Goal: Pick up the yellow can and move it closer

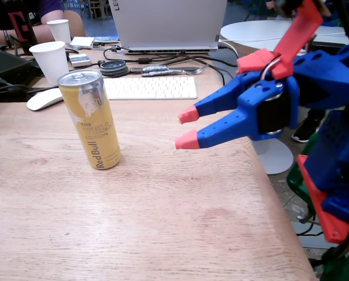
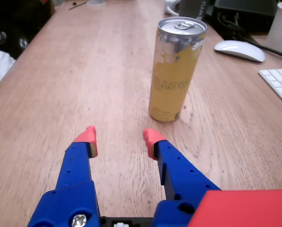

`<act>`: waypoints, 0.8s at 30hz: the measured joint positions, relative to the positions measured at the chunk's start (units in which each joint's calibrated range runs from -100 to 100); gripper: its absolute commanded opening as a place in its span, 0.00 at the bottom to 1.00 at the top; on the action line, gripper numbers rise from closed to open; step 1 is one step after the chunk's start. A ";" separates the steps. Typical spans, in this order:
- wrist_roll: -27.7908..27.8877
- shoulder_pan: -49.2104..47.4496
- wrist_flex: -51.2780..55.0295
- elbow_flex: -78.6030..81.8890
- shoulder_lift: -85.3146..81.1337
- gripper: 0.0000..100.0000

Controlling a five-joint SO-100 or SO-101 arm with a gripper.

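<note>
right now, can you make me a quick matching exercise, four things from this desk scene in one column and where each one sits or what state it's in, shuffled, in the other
Things
1. yellow can
2. gripper
3. white mouse
4. white keyboard

Places or states
A. flat on the table in front of the laptop, in the fixed view
B. open and empty, short of the can
C. upright on the wooden table, nothing gripping it
D. beyond the can, right of it in the wrist view

Pairs: 1-C, 2-B, 3-D, 4-A

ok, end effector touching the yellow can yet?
Apart. The wrist view shows bare table between the open end effector and the yellow Red Bull can.
</note>
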 measured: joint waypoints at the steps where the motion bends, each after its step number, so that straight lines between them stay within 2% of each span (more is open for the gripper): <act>1: 0.00 0.00 0.00 0.00 0.00 0.22; 9: -0.20 -0.85 -0.08 0.00 0.00 0.22; 14: -0.24 3.76 -3.81 0.00 1.82 0.22; 18: -0.29 13.62 -26.17 0.00 22.31 0.22; 20: -0.10 14.75 -38.67 -0.27 31.65 0.22; 24: -0.10 15.50 -50.77 -0.72 43.84 0.22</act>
